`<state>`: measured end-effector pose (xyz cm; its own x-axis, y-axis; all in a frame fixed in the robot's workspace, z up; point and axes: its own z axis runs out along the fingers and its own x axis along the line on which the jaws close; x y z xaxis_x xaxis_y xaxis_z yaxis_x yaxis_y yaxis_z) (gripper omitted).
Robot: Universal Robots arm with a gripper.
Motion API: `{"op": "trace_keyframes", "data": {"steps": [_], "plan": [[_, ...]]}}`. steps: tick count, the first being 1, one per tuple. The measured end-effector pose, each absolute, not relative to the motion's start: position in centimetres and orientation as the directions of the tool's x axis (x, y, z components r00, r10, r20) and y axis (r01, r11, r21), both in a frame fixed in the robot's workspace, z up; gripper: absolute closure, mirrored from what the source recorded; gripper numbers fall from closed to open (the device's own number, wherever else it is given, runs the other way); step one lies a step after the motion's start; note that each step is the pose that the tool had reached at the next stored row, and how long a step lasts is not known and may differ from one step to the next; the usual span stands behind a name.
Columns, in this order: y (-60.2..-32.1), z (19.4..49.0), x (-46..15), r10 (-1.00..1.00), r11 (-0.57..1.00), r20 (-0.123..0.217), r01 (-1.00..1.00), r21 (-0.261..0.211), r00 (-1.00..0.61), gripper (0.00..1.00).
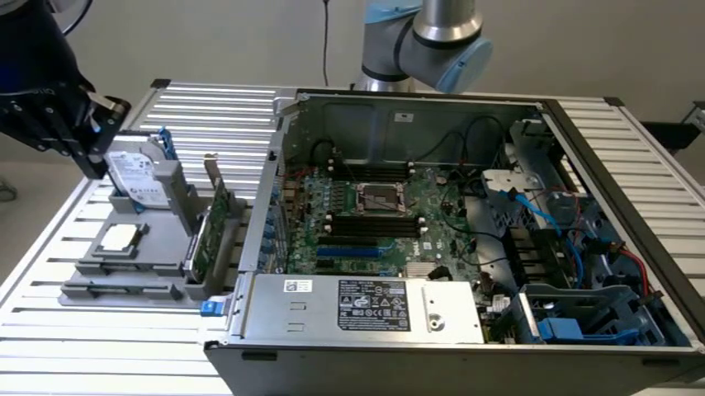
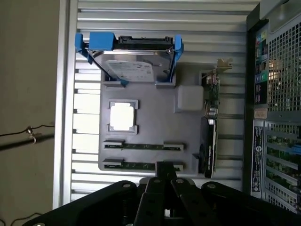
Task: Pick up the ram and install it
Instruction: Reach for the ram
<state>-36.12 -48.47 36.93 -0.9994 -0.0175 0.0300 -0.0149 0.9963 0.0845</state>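
Observation:
Two ram sticks stand on edge in the grey parts holder [image 2: 155,122]: one ram [image 2: 143,146] in the inner slot, and a second ram [image 2: 139,165] in the outer slot, right beside my fingertips. My gripper [image 2: 164,169] hangs above that end of the holder, shut with nothing between its fingers. In the exterior view the gripper [image 1: 94,161] is at the upper left, above the holder [image 1: 144,256], and the ram [image 1: 124,289] lies along the holder's near edge. The motherboard's black memory slots [image 1: 375,223] flank the CPU socket [image 1: 380,198] inside the open case.
The holder also carries a hard drive in a blue caddy [image 2: 134,61], a CPU chip [image 2: 123,116] and a tall green expansion card [image 2: 210,136]. The open computer case [image 1: 463,231] stands to the exterior view's right, its metal wall [image 1: 270,198] close to the holder.

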Motion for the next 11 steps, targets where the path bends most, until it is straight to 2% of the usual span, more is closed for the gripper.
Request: {"op": "trace_keyframes", "data": {"steps": [11], "plan": [[-50.1, 36.9, -36.3, -0.035, 0.996, 0.024, -0.033, 0.081, -0.999, 0.89]]}}
